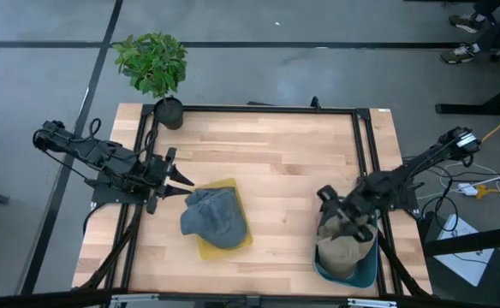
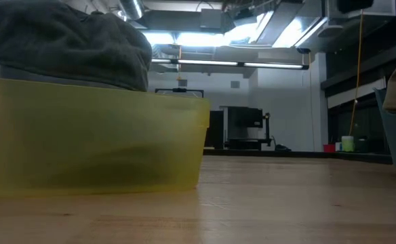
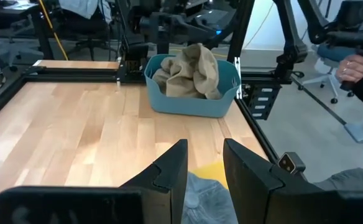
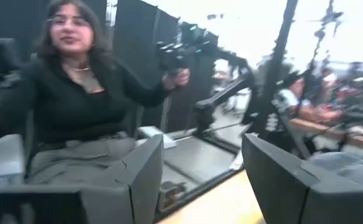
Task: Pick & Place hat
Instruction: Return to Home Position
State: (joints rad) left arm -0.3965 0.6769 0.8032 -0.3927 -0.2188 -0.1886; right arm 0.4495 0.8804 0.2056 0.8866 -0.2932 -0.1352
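A grey hat (image 1: 212, 216) lies heaped on top of a yellow bin (image 1: 233, 186) near the middle of the table, and it overhangs the bin's rim (image 2: 96, 88). A tan hat (image 1: 344, 253) sits crumpled inside a blue bin (image 1: 368, 272) at the near right; both also show in the left wrist view, the tan hat (image 3: 191, 70) in the blue bin (image 3: 188, 102). My left gripper (image 1: 185, 183) hovers just left of the grey hat (image 3: 200, 198), open with a narrow gap and nothing in it. My right gripper (image 1: 327, 198) stands open over the blue bin's far side, empty (image 4: 203, 168).
A potted plant (image 1: 154, 67) stands at the table's far left corner. Black frame rails (image 1: 366, 154) run along the table's sides. A seated person (image 4: 76, 93) is beyond the table, and a hand (image 3: 354, 66) shows off its right side. Bare wood lies between the two bins.
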